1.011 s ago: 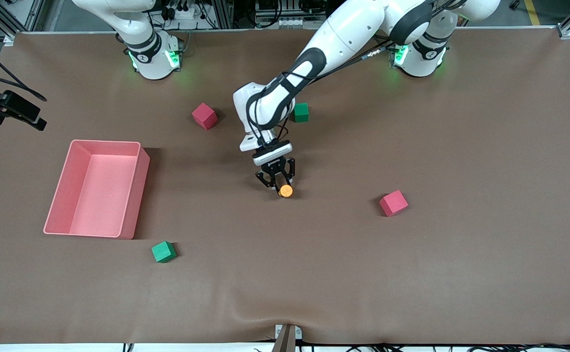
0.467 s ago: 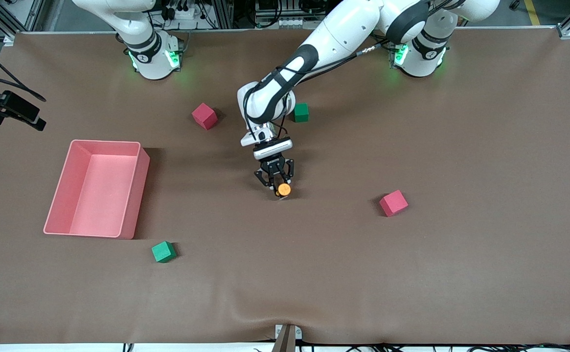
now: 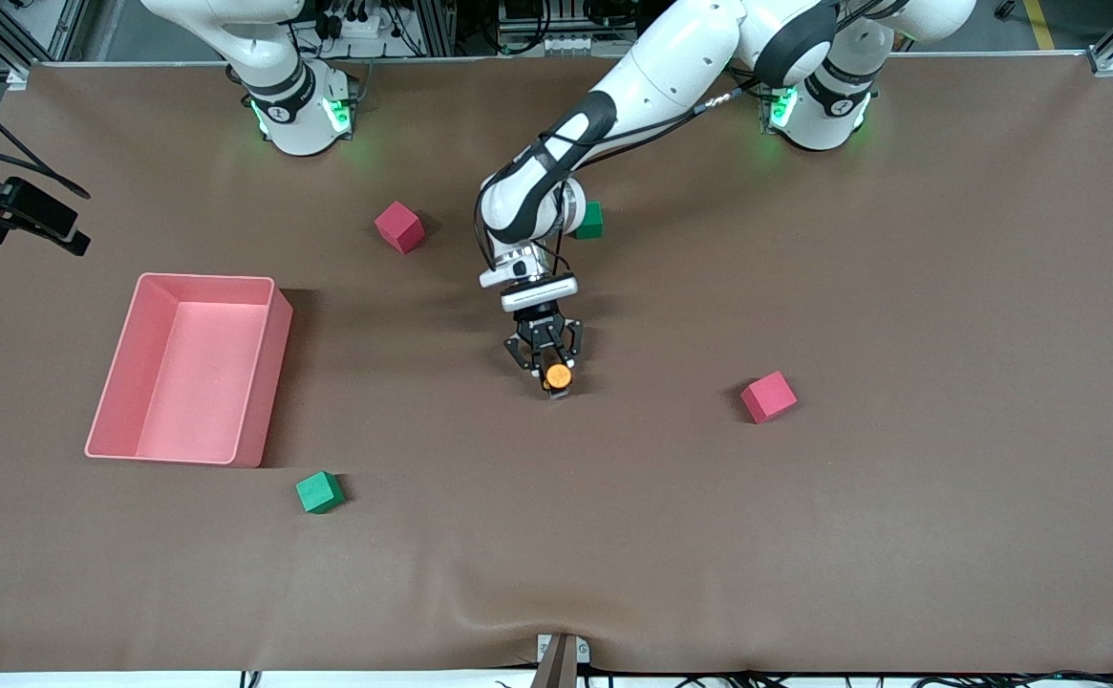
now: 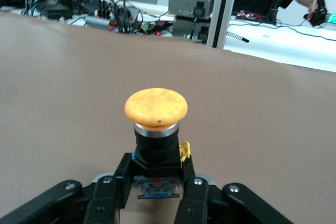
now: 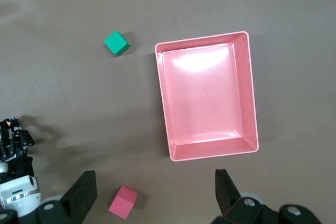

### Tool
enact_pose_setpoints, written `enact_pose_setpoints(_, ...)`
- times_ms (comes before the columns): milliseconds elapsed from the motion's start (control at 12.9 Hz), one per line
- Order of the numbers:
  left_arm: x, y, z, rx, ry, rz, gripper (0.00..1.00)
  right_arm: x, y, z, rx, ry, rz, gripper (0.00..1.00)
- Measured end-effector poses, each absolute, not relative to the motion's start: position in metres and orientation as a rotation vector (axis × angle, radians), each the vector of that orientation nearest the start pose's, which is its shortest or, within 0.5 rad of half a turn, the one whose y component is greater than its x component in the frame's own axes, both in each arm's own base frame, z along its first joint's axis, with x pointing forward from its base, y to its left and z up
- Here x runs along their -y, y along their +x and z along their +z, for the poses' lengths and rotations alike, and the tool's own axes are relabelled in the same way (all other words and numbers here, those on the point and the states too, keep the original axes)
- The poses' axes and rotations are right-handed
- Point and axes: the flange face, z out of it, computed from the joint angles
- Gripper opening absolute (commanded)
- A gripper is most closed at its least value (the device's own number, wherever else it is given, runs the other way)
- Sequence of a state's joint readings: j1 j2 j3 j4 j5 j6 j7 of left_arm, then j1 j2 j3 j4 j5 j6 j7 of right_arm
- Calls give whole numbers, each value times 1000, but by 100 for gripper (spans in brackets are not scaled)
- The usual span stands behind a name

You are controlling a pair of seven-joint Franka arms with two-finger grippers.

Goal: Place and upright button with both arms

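Note:
The button [image 3: 558, 376] has a round orange cap on a black body. My left gripper [image 3: 556, 375] is shut on its blocky base at mid-table, low over the brown mat. In the left wrist view the button [image 4: 156, 109] stands upright, cap up, with the black fingers [image 4: 122, 177] clamped on both sides of its base; the left gripper [image 4: 157, 170] is level with the mat. I cannot tell if the base touches the mat. My right gripper [image 5: 155, 195] is open and empty, high over the mat near the pink bin, and it shows at the left edge of the front view.
A pink bin [image 3: 265, 382] sits toward the right arm's end and shows in the right wrist view [image 5: 202, 40]. Red cubes [image 3: 398, 226] [image 3: 768, 397] and green cubes [image 3: 319, 492] [image 3: 589, 220] lie scattered around. The right wrist view shows a green cube [image 5: 116, 42] and a red cube [image 5: 123, 202].
The left arm's elbow and wrist have swung toward the left arm's end, and the gripper with the button has shifted slightly toward the front camera. The cubes and bin have not moved.

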State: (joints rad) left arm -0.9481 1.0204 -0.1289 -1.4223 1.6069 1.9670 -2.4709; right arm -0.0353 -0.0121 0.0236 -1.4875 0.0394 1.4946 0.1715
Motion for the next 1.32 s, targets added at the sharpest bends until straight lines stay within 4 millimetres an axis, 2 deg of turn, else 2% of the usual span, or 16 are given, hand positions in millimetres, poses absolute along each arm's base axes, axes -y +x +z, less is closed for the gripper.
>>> enact_pose_setpoints(156, 576, 403, 83, 411, -2487, -1717, 10, 2, 543, 663, -278, -3089, -25, 100)
enact_pose_setpoints(233, 576, 402, 81, 405, -2487, -1716, 18, 2, 543, 663, -278, -3089, -25, 100)
enact_pose_setpoints(311, 576, 401, 80, 402, -2487, -1715, 50, 2, 543, 663, -278, -3089, -25, 100)
enact_pose_setpoints(389, 575, 401, 79, 399, -2487, -1715, 92, 2, 543, 663, -278, -3088, -25, 100)
enact_pose_setpoints(467, 575, 400, 79, 398, -2487, -1715, 100, 2, 543, 663, -278, -3088, -25, 100)
enact_pose_setpoints(778, 581, 397, 83, 395, -2494, -1726, 100, 2, 543, 663, -278, -3088, -25, 100)
enact_pose_setpoints(933, 597, 385, 96, 412, -2523, -1730, 100, 2, 543, 663, -278, -3088, -25, 100)
enact_pose_setpoints(1011, 609, 377, 110, 441, -2552, -1699, 100, 2, 543, 663, -278, -3088, -25, 100)
enact_pose_setpoints(1089, 624, 369, 131, 466, -2591, -1622, 100, 2, 543, 663, -278, -3088, -25, 100)
enact_pose_setpoints(1167, 638, 363, 161, 483, -2634, -1517, 100, 2, 543, 663, -278, -3088, -25, 100)
enact_pose_setpoints(1322, 655, 362, 240, 515, -2708, -1359, 100, 2, 543, 663, -278, -3088, -24, 100)
